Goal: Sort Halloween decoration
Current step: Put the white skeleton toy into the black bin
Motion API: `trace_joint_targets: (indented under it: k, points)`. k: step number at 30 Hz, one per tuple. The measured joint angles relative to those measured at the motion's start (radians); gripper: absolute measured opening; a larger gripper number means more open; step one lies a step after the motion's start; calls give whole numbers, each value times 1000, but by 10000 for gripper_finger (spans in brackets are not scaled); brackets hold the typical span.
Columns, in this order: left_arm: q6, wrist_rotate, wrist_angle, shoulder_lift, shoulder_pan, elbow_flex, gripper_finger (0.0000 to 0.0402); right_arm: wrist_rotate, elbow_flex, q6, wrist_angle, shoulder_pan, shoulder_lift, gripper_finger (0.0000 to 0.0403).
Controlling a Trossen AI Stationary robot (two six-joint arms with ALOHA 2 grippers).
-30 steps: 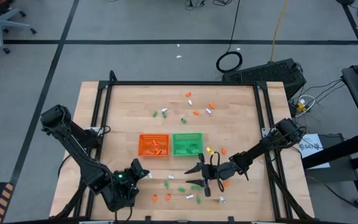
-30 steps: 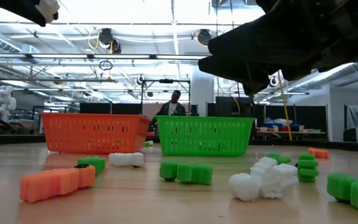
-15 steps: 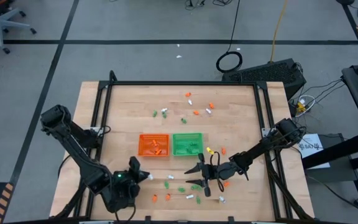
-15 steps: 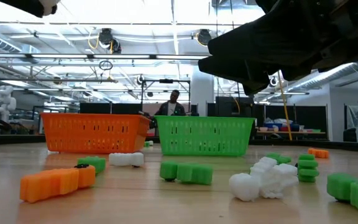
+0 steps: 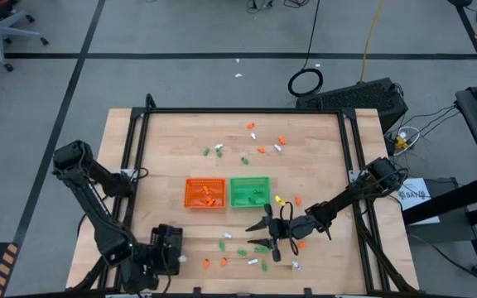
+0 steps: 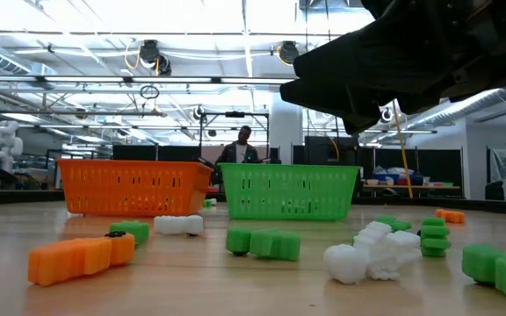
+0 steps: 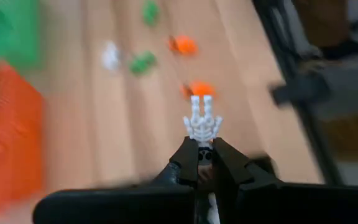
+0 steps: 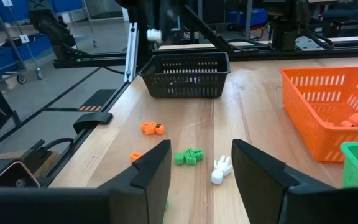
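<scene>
My left gripper (image 7: 202, 148) is shut on a white skeleton trinket (image 7: 202, 121). In the high view it sits near the table's near-left corner (image 5: 166, 248); the right wrist view shows it above the black basket (image 8: 185, 74). My right gripper (image 5: 263, 234) hovers open, near of the green tray (image 5: 249, 192), its fingers (image 8: 157, 168) apart over loose trinkets: orange (image 8: 151, 128), green (image 8: 190, 155) and white (image 8: 221, 169), all lying on the wood. The orange tray (image 5: 204, 193) holds orange pieces. My left gripper pinches the white skeleton trinket between its two fingers (image 7: 188, 163) by its head end (image 7: 202, 138). The ribbed part sticks out past the fingertips. The trinket is lifted clear of the table.
More trinkets lie scattered toward the far edge (image 5: 259, 141) and along the near edge (image 5: 247, 261). In the low view, orange (image 6: 82, 256), green (image 6: 263, 243) and white (image 6: 372, 253) pieces lie before the two trays. A black frame rail (image 5: 139, 141) borders the table. A person (image 6: 242, 149) stands beyond it.
My left gripper, shut on the white trinket, has swung from beside the orange tray's near-left corner toward the table's near-left corner, over the black basket.
</scene>
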Motion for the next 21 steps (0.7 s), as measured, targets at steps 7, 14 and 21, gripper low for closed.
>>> trace_joint_targets:
  k: [7,14,21]
  points:
    - [-215,252,-149,0,-10,0,15,155,1,8,-1,-44,-32,153]
    - [-226,268,-208,0,-10,0,15,260,0,3,-85,-146,-143,153]
    - [-223,268,-201,0,-10,-4,22,259,55,60,-516,-281,-344,153]
